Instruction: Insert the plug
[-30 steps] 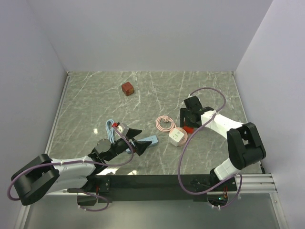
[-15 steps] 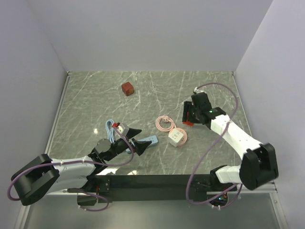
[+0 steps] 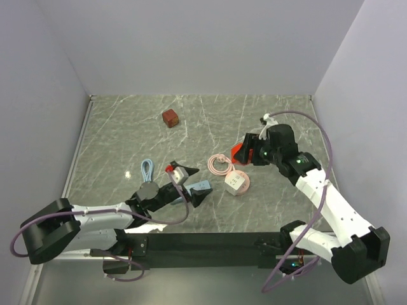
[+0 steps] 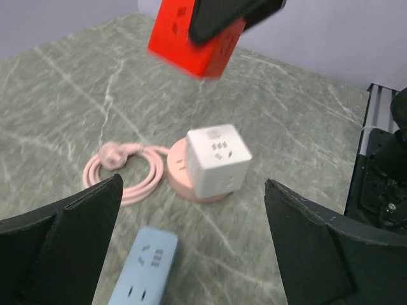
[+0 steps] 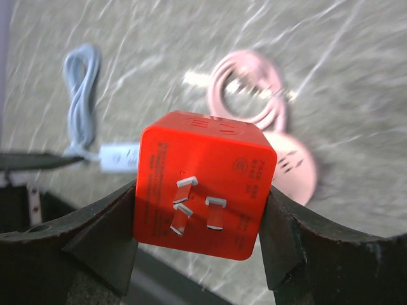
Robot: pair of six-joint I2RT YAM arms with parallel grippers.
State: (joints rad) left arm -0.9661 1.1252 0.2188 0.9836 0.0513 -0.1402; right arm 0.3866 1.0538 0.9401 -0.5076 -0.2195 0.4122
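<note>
Since 1 second ago the right arm has lifted and swung left, raising the plug [image 3: 238,152] clear of the worktop [image 3: 127,127]. The left arm has meanwhile edged right over the light blue power strip [image 4: 143,270]. The pick-up looks done, and the carry to a socket remains. The right claw [image 5: 202,219] is clenched on the plug, which hangs in the air above the white cube [image 4: 216,159], its 3 prongs facing outward. The left claw [image 4: 192,190] is spread, grasping nothing. Fine print covers the pronged face but is too small to read.
</note>
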